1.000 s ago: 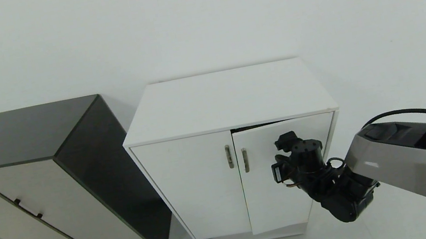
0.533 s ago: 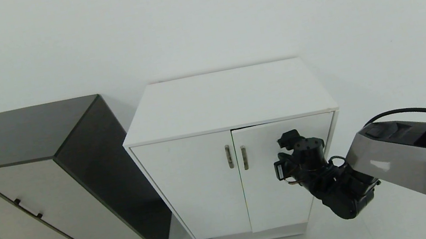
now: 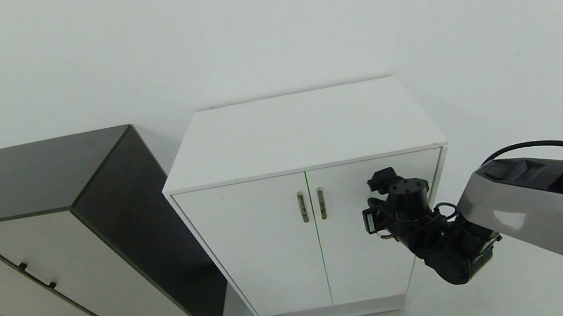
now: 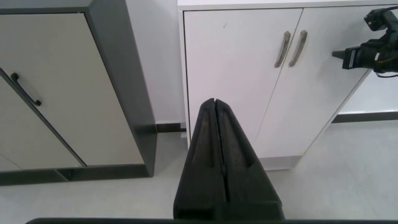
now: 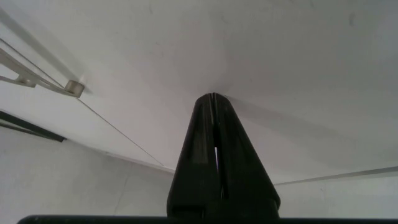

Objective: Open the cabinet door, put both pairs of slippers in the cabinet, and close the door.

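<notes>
The stiff, light cabinet door [image 3: 350, 250] is judged best taken by its slim handle [image 3: 321, 203], with the fingers [image 5: 202, 143] of the right gripper [image 5: 214, 98] pressed together against its panel.

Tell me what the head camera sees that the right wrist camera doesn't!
Head view's extras: the dark cabinet standing left of the white cabinet, the white one's flat top, and the whole of its left door, closed. Right wrist view's extras: the right gripper seen from behind, fingers pressed together, tips seemingly touching the door. Both share: the right door, closed, and a handle near the seam between the doors.
</notes>
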Tool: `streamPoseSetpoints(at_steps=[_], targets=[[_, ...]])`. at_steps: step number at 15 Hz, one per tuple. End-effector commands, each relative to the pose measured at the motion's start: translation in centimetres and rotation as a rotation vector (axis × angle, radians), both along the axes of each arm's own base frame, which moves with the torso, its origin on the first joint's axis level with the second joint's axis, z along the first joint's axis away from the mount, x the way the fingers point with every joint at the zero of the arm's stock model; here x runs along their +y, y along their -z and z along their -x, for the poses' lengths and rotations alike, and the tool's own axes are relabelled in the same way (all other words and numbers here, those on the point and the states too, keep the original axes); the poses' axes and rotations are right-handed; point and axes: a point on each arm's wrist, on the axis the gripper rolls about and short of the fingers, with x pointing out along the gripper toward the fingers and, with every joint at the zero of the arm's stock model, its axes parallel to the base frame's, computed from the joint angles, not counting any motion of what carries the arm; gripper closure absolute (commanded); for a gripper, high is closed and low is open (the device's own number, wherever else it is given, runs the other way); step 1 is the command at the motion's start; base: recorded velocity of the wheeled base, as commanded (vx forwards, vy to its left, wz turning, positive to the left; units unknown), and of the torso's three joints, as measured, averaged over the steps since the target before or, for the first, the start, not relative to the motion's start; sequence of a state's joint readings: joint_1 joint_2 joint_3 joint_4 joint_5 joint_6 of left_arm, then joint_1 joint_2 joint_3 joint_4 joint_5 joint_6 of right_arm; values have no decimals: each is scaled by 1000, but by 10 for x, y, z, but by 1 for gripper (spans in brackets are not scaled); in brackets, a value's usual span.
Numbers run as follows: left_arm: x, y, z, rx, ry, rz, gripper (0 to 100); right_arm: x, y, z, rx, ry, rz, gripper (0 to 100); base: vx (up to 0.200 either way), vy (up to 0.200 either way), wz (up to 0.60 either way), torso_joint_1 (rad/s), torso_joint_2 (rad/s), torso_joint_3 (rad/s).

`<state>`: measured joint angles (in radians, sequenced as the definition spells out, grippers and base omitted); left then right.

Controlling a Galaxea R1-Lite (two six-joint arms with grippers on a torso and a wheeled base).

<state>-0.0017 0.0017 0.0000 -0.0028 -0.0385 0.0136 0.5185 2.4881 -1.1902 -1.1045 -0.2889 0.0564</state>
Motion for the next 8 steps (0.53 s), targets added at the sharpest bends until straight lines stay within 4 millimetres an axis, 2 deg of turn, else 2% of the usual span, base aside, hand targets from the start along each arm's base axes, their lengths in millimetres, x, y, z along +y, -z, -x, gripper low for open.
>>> streamPoseSetpoints(at_steps=[1, 5, 8], targets=[[0, 0, 0, 0, 0, 0, 100, 0, -1, 0, -3, 1, 0, 100, 0, 0, 0, 0, 0, 0], [0, 0, 0, 0, 0, 0, 100, -1, -4, 2, -3, 2, 0, 100, 0, 0, 0, 0, 0, 0], [0, 0, 0, 0, 0, 0, 100, -5, -13, 13, 3, 2, 5, 100, 0, 0, 0, 0, 0, 0]])
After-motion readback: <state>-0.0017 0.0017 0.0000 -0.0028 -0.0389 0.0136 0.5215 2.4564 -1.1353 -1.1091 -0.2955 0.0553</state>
